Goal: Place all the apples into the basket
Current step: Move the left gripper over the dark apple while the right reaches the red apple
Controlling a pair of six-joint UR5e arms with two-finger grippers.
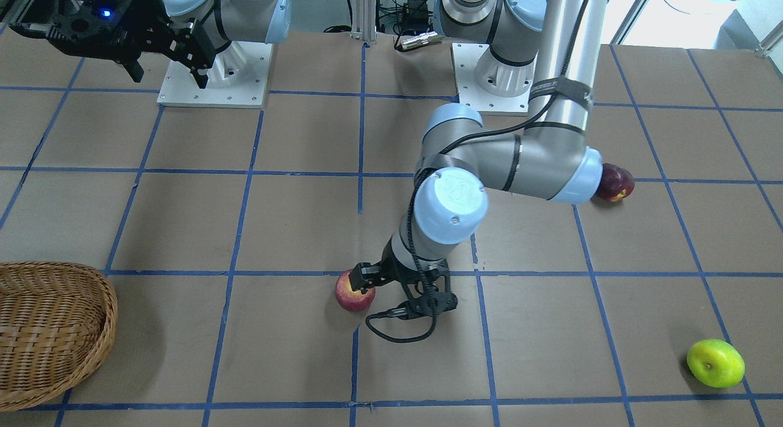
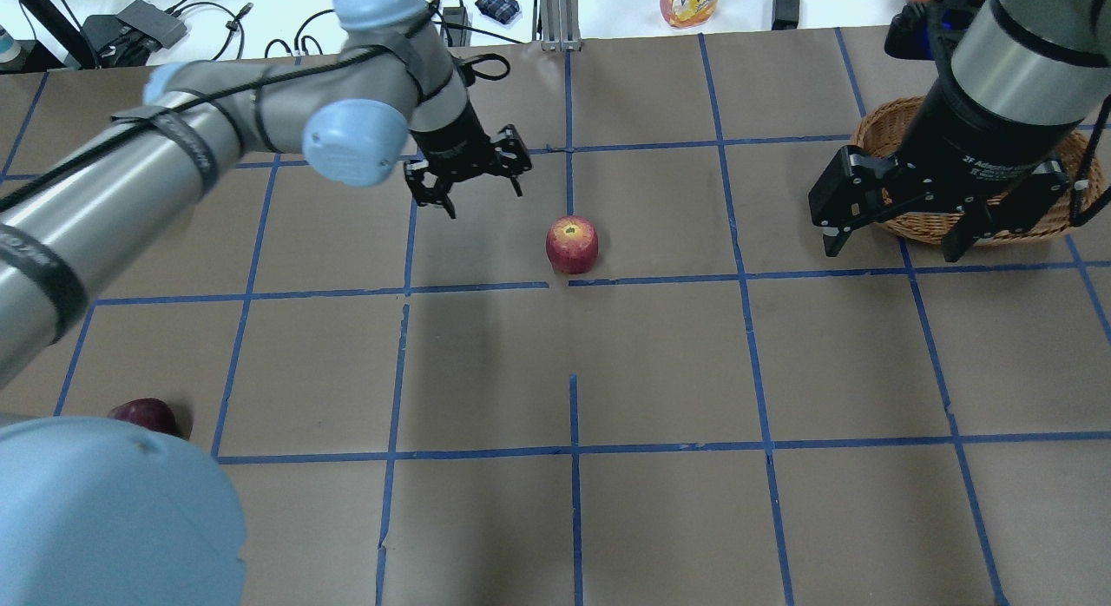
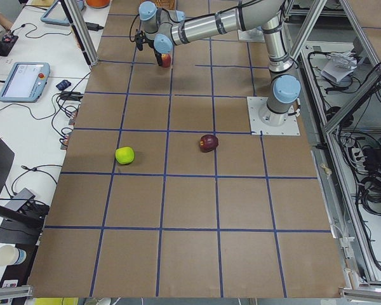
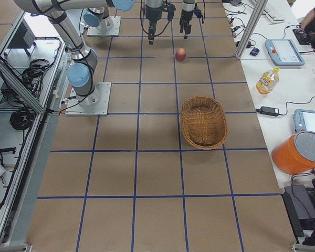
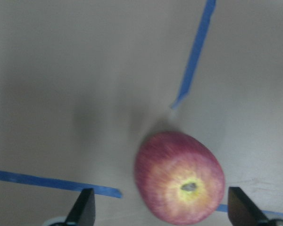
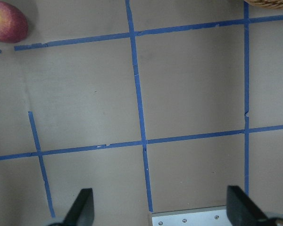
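Observation:
The red apple [image 1: 353, 290] with a yellowish stem dimple sits mid-table [image 2: 572, 244]. My left gripper [image 2: 469, 176] is open and hovers above the table beside it. In the left wrist view the apple [image 5: 179, 176] lies between the open fingertips [image 5: 85, 207], toward the right one. The maroon apple [image 1: 615, 182] lies partly behind my left arm's elbow. The yellow-green apple [image 1: 716, 363] lies out on the open table. The wicker basket [image 2: 877, 128] stands clear of my right arm and holds no apple. My right gripper [image 2: 894, 241] is open and empty, raised beside the basket.
Blue tape lines grid the brown table. The arms' white base plates [image 1: 214, 78] sit at the robot's edge. A yellow bottle [image 2: 690, 0] and cables lie on the white bench beyond the table. An orange bucket [image 4: 299, 152] stands off the table.

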